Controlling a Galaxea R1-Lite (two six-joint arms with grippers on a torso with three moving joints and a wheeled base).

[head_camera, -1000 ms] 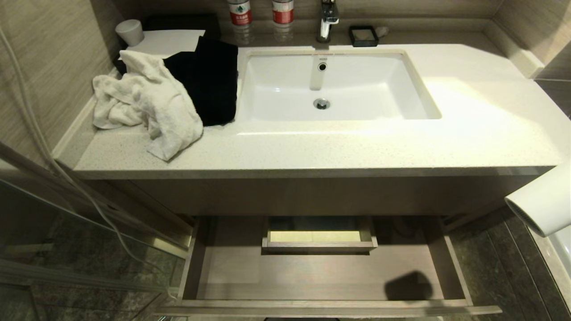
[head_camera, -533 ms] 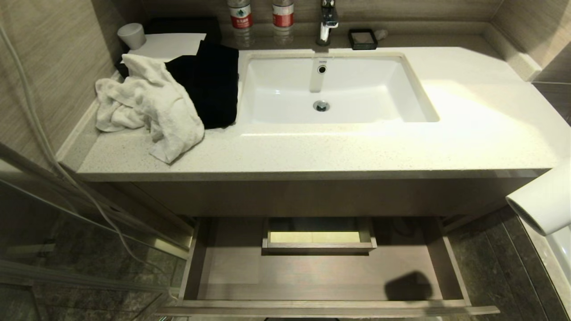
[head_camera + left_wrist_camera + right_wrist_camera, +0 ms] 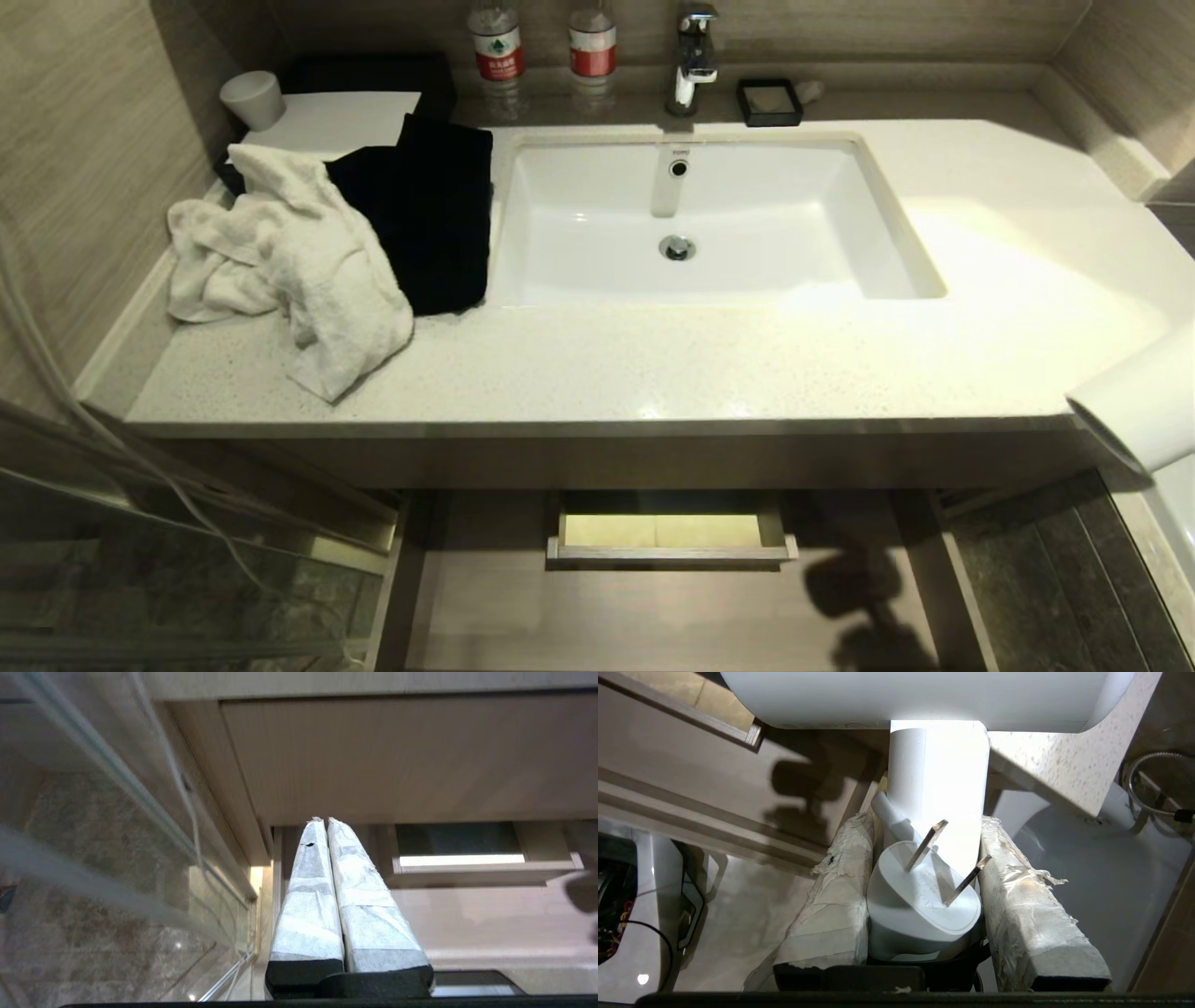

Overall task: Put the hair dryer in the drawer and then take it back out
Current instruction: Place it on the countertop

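Observation:
The white hair dryer [image 3: 1134,406] pokes into the head view at the right edge, level with the counter's front edge and off to the right of the drawer. My right gripper [image 3: 924,823] is shut on its handle [image 3: 938,774], with the white plug [image 3: 924,896] wedged between the taped fingers and the barrel [image 3: 924,695] across the far end. The light-wood drawer [image 3: 597,616] stands pulled open under the counter with nothing on its floor but a shadow. My left gripper [image 3: 324,821] is shut on nothing, pointing at the drawer's [image 3: 490,914] left end.
On the countertop [image 3: 1027,308] lie a crumpled white towel [image 3: 289,261] and a black cloth [image 3: 429,215], left of the sink [image 3: 915,252]. Two bottles [image 3: 498,37], a faucet [image 3: 693,51], a cup [image 3: 252,98] and a black dish [image 3: 768,101] line the back. A glass panel [image 3: 140,560] stands at the left.
The whole picture has slid downward as the camera moved, so less of the drawer shows. The hair dryer has hardly moved.

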